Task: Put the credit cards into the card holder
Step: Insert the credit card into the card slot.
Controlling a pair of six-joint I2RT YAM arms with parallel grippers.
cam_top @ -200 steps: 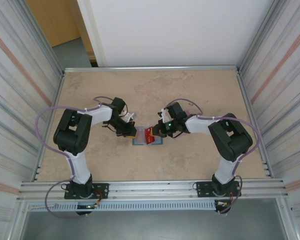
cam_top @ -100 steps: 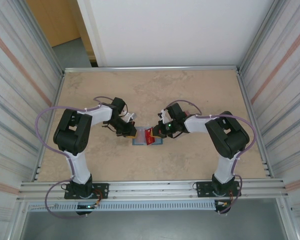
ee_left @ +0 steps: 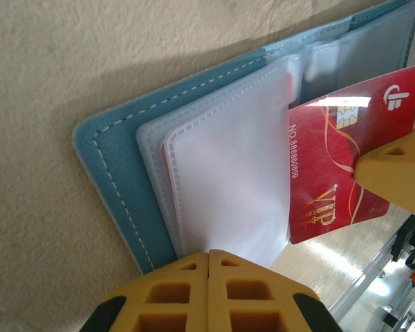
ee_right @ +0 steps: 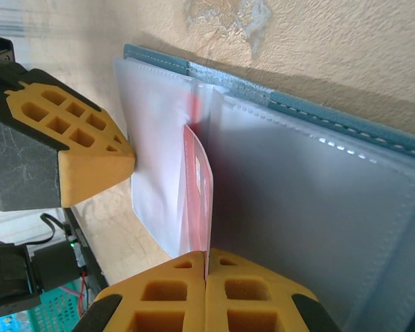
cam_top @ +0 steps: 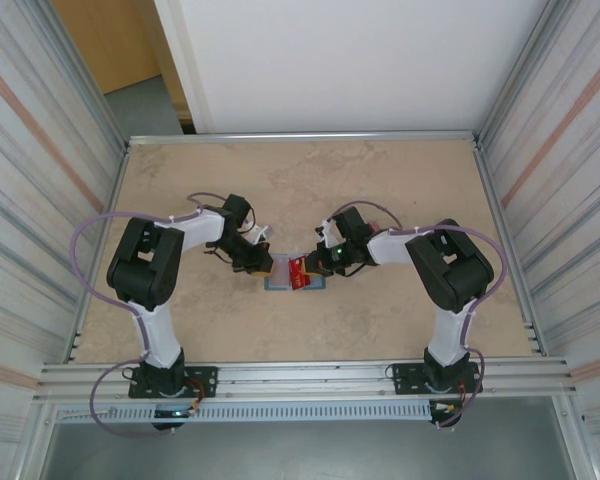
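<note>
— What is the left gripper doing?

— Its yellow pads, moulded with a grid of square holes, are pressed flat together with no gap. They sit right at the near edge of a frosted plastic sleeve. I cannot tell whether that edge is nipped between them.

— And ahead of those pads?

— A teal-blue, white-stitched, booklet-style card holder lies open on the mottled beige tabletop. The cover looks soft and has a rounded corner. Several translucent leaves with ribbed, welded borders are stacked on it.

— Where is the card?

— It is off to the right of the left pads. It is a thin, glossy red rectangular credit card with a gold chip, gold swirls, "VIP" and a white number. The right gripper has it clenched by one long edge.

— Which way does it point?

— Its short axis runs straight out from the right fingertips toward the left gripper. From the right wrist it is seen nearly edge-on, tilted up off the pages rather than lying flat. Its far long edge meets the sleeve's open side close to the holder's spine. Whether it has entered the pocket I cannot tell.

— Is anything in the way?

— Both left pads rest together at the sleeve's near edge — the frosted sleeve lies between them and the card.
</note>
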